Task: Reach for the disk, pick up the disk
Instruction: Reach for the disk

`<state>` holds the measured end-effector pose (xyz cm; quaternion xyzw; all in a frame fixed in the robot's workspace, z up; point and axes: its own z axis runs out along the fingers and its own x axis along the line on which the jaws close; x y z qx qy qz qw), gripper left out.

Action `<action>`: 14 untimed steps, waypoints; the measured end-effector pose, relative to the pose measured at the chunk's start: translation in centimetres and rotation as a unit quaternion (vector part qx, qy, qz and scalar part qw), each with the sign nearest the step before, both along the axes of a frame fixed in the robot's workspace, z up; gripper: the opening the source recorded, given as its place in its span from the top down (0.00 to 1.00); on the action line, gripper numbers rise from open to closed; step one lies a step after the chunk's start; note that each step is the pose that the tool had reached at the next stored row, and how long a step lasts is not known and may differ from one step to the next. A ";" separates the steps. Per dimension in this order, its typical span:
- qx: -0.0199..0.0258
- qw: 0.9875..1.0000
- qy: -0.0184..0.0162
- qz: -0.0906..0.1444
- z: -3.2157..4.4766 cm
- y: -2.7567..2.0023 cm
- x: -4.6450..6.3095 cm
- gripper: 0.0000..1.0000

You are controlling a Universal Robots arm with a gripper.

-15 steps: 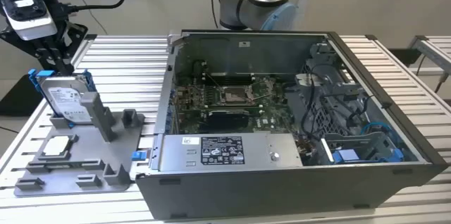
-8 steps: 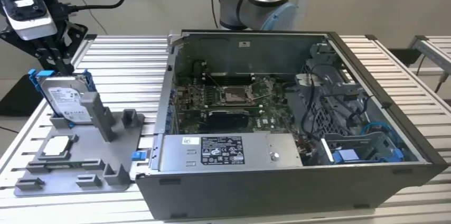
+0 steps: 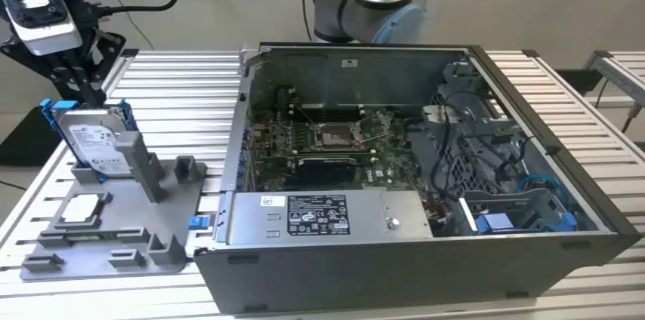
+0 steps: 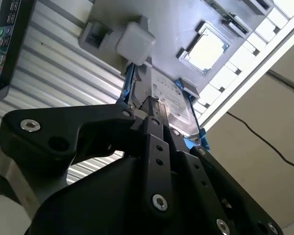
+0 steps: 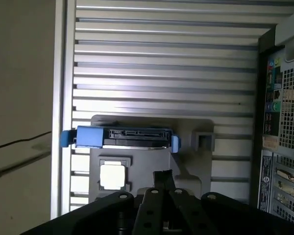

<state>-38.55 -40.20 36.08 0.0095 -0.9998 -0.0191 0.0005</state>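
The disk stands upright on its edge in a grey fixture at the exterior view's left. It is silver-grey with a white label and blue side rails. My gripper hangs just above its top edge, shut, with nothing between its fingers. The first wrist view looks down on the disk's narrow top edge, and the gripper's tip sits a little off that edge. In the second wrist view the gripper lies in front of the disk's label. I cannot tell whether they touch.
A small square silver-white chip lies flat on the same fixture, in front of the disk. An open computer case fills the middle and right of the slatted metal table, with a blue bracket inside it.
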 end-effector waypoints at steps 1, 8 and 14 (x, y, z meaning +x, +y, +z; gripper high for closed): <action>0.000 1.000 0.000 0.000 -0.02 0.21 -0.2 1.00; 0.000 1.000 0.000 0.000 -0.14 1.52 -2.6 1.00; 0.000 1.000 0.000 0.000 -0.40 2.05 -4.7 1.00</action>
